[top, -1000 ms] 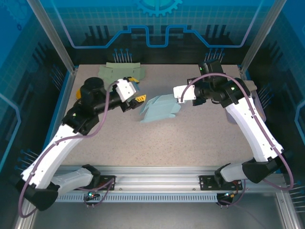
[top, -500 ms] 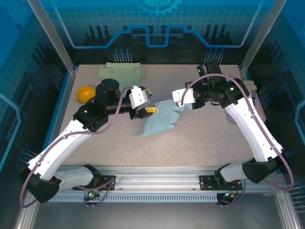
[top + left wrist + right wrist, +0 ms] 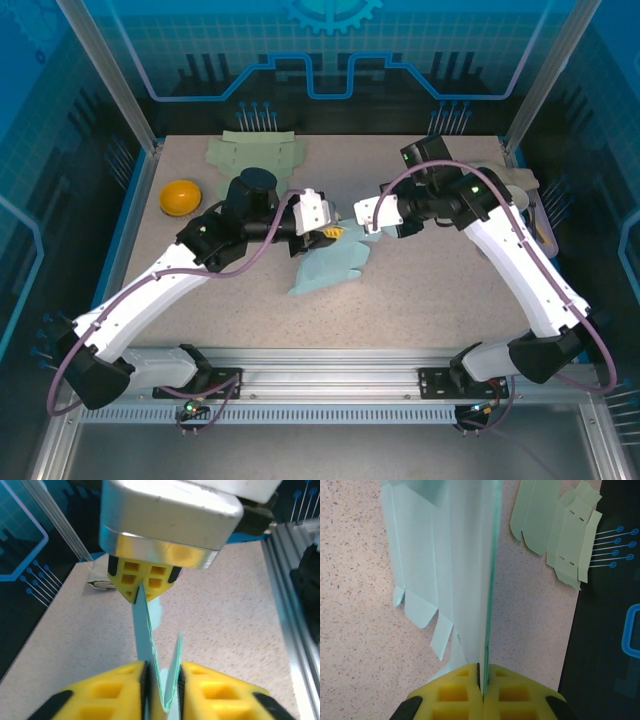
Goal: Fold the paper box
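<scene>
Paper box (image 3: 325, 268) stood mid-table (image 3: 420, 290), left gripper (image 3: 338, 233) closed on its left side, right gripper (image 3: 366, 222) on its right. Flat blank (image 3: 255, 153) lay behind it at the far edge. Bowl (image 3: 181, 196) sat far left, before the blank.

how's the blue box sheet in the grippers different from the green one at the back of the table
The blue sheet is pale blue; the green sheet pale green. The blue sheet stands partly lifted and creased; the green sheet lies flat. The left gripper and right gripper pinch the blue sheet; nothing touches the green one. Both are die-cut blanks with flaps.
</scene>
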Controlling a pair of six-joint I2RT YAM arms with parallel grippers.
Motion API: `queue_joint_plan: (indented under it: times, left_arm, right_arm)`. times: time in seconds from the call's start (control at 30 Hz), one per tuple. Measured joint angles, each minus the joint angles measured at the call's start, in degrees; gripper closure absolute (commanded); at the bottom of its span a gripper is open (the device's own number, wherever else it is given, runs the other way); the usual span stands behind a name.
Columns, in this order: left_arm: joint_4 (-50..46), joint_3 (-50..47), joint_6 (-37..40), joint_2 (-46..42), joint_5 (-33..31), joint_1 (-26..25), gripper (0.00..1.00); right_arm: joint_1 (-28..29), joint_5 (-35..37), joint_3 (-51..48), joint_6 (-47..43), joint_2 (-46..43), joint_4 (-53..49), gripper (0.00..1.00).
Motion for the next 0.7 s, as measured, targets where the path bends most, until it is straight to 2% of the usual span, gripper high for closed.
queue_joint_plan:
  times: [0.07,0.13,0.17,0.2,0.27,0.4,0.5,0.6,0.7]
  left_arm:
    - [-0.1,0.0,0.1,0.0,-0.5,0.1,0.96]
    - [-0.3,-0.2,0.1,0.0,-0.8,0.1,0.93]
    - [-0.2,-0.4,0.0,-0.1,-0.8,0.1,0.82]
    - [-0.1,-0.8,0.0,-0.2,-0.9,0.1,0.67]
    - [0.1,-1.7,-0.4,-0.7,-0.9,0.1,0.56]
    - [2.6,-8.0,-4.1,-6.4,-1.4,2.4,0.52]
    - [6.1,-15.2,-9.1,-15.0,-0.7,9.1,0.44]
    - [9.4,-21.1,-14.7,-23.3,-0.2,15.1,0.43]
    - [10.1,-22.3,-17.0,-25.7,0.5,16.0,0.43]
  right_arm:
    - [0.1,-0.2,-0.8,0.0,0.0,0.0,1.00]
    - [0.1,-0.3,-1.2,0.0,0.0,0.0,1.00]
    - [0.1,-0.3,-1.3,0.0,0.0,0.0,1.00]
    - [0.1,-0.4,-1.3,0.0,0.0,0.0,1.00]
    - [0.0,-0.4,-1.4,0.0,0.0,0.3,1.00]
    - [-1.4,-0.4,-1.7,0.0,0.0,0.5,1.00]
    - [-3.1,-1.0,-3.2,0.0,-0.4,1.6,1.00]
    - [-4.2,-1.9,-4.4,0.0,-1.0,2.5,1.00]
    - [-4.3,-2.8,-4.4,0.0,-1.2,2.8,1.00]
